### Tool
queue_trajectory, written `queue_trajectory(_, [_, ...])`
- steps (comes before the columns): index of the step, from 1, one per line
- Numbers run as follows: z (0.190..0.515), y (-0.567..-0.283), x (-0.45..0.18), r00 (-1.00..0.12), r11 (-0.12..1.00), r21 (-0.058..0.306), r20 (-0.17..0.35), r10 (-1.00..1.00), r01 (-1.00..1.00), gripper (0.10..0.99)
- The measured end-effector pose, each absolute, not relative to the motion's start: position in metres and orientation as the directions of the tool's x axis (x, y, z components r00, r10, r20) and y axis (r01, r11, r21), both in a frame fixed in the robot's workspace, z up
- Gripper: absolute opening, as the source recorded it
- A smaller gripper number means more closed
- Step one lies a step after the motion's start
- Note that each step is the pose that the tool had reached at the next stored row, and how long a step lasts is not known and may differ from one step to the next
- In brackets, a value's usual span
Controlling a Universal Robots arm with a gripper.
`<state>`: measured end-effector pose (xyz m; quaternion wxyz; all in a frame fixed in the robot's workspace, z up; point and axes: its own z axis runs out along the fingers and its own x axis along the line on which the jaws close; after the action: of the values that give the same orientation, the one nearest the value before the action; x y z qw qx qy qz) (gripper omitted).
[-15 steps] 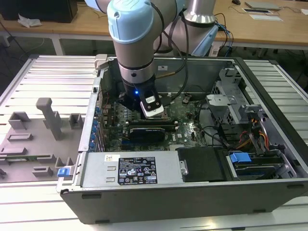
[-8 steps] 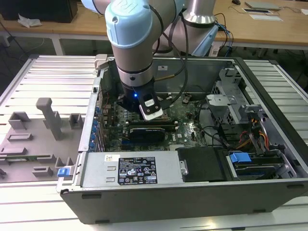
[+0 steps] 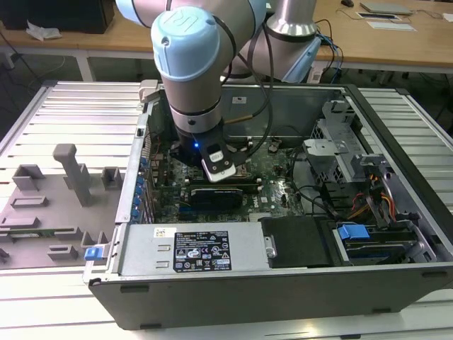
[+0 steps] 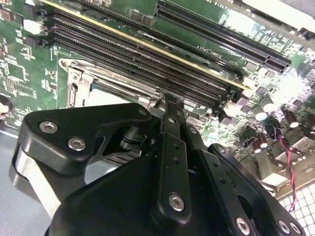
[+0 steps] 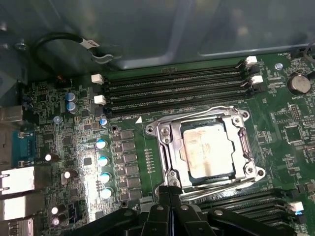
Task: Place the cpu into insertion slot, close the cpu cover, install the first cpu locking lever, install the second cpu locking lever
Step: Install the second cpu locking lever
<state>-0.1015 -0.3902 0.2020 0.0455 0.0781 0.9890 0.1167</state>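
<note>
In the first wrist view the cpu (image 5: 206, 147), a dull silver-beige square, lies in the insertion slot (image 5: 248, 169). The cpu cover (image 5: 167, 142) lies flat around it as a silver frame. One thin wire lever (image 5: 242, 135) runs along a side of the socket. Another lever (image 5: 216, 189) runs along the edge nearest my fingers. My gripper (image 5: 170, 189) is shut, its tips together at that socket edge. In the second wrist view the gripper (image 4: 165, 98) meets the socket frame (image 4: 78, 78) by a thin metal rod. The tips do not pinch the rod.
Long black memory slots (image 5: 172, 86) lie beside the socket, with capacitors (image 5: 103, 162) and a black cable (image 5: 59, 39) nearby. In the exterior view the arm's wrist (image 3: 187, 78) reaches down into the open computer case (image 3: 163, 176). A power supply (image 3: 191, 248) and a grey fixture tray (image 3: 56, 205) flank it.
</note>
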Motion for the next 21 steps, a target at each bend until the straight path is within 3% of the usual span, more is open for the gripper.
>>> queue_trajectory(13, [0.197, -0.388, -0.102, -0.984, 0.959, 0.242, -0.071, 0.165, 0.144, 0.106])
queue_trajectory(21, [0.236, -0.388, -0.102, -0.984, 0.961, 0.237, -0.072, 0.165, 0.144, 0.106])
